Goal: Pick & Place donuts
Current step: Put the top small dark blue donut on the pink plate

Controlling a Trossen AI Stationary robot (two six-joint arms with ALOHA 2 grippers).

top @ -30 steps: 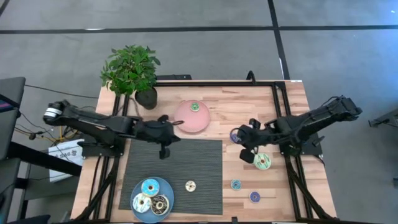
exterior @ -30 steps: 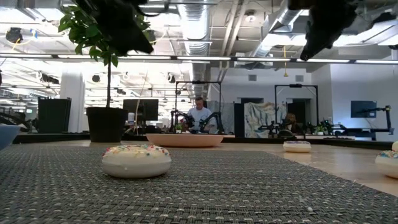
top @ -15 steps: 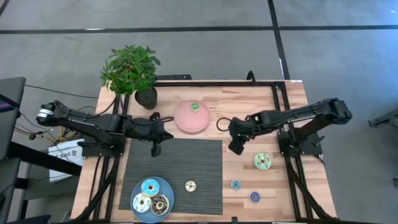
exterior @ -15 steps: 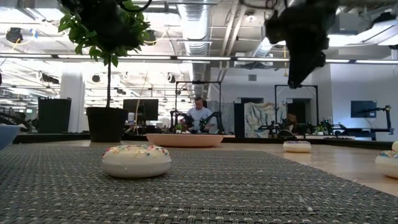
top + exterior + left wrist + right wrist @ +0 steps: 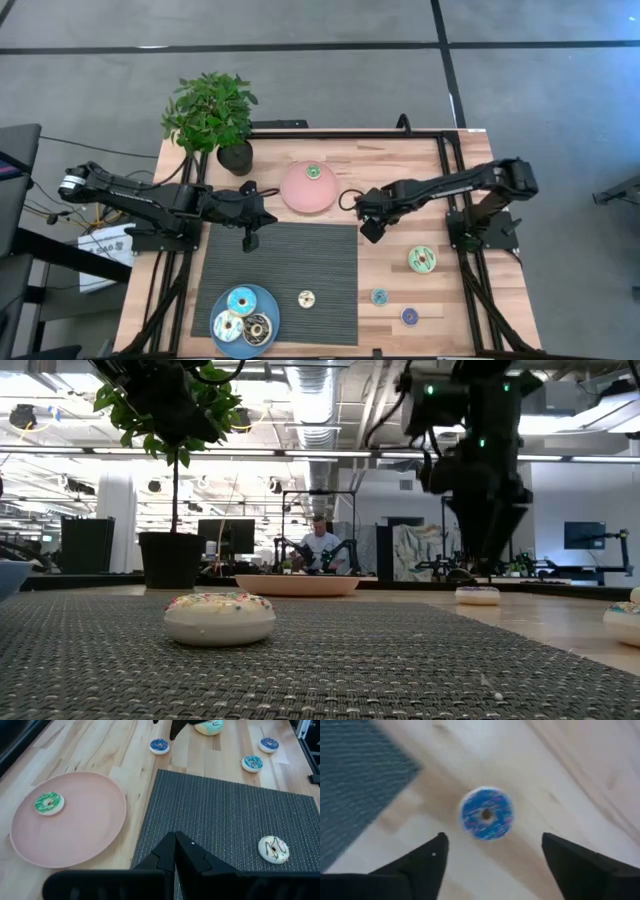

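My right gripper [image 5: 367, 232] points straight down, open, just right of the grey mat's far right corner. In its wrist view a blue-iced donut [image 5: 486, 814] lies flat on the bare wood below, between the two fingers and clear of both. My left gripper [image 5: 250, 242] hangs shut over the mat's far left edge. A green donut [image 5: 313, 172] lies on the pink plate [image 5: 300, 195]. Three donuts sit on the blue plate [image 5: 222, 337]. A cream donut [image 5: 306, 298] rests on the mat. Pale green [image 5: 422, 260], teal [image 5: 379, 296] and blue-purple [image 5: 409, 316] donuts lie on the wood at the right.
A potted plant [image 5: 212, 118] stands at the table's far left corner. The grey mat [image 5: 300, 260] covers the middle near part of the table. Black frame rails [image 5: 445, 160] run along the far and right sides. In the low view, people sit in the room beyond.
My right gripper has swung from beside the pale green donut toward the table's left, come down over the blue donut, tipped to point straight down and opened. My left gripper has drawn back a little toward the table's left edge, still shut. No donut has moved.
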